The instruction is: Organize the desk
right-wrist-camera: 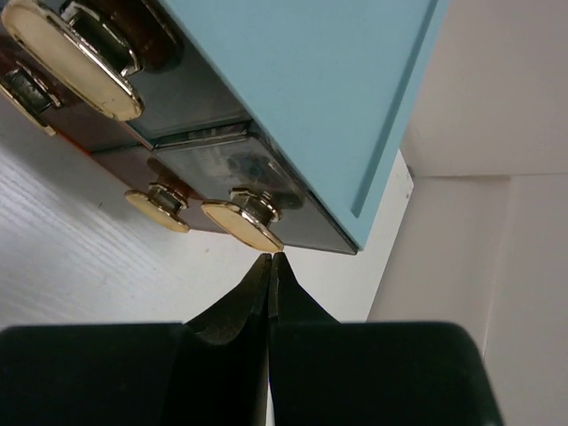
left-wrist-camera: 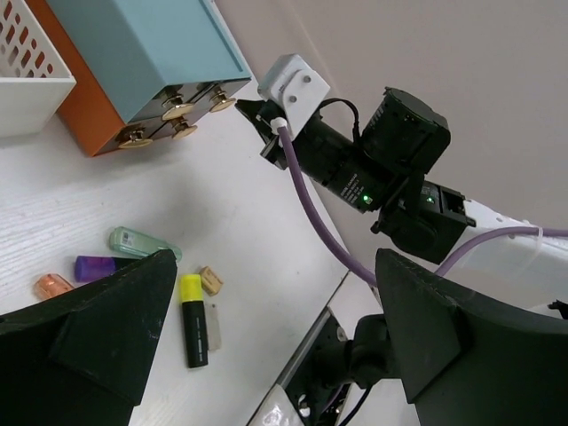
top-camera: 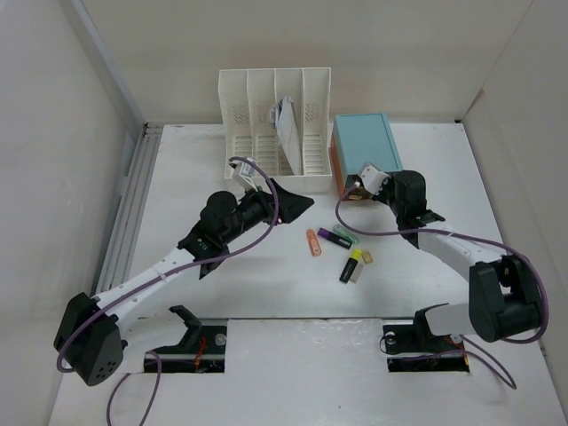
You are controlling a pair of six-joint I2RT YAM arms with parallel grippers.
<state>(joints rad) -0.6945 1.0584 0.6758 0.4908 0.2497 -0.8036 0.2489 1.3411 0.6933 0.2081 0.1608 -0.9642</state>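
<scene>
The white desk holds several highlighters near its middle: orange, purple, green and black with a yellow cap. They also show in the left wrist view, with the black and yellow one beside a small tan piece. My left gripper is open and empty, held above the desk left of the highlighters. My right gripper is shut and empty. Its tips sit just under a gold knob on the front of the teal drawer box.
A white slotted file rack with a paper in it stands at the back, left of the drawer box. A grey rail runs along the left edge. White panel walls surround the desk.
</scene>
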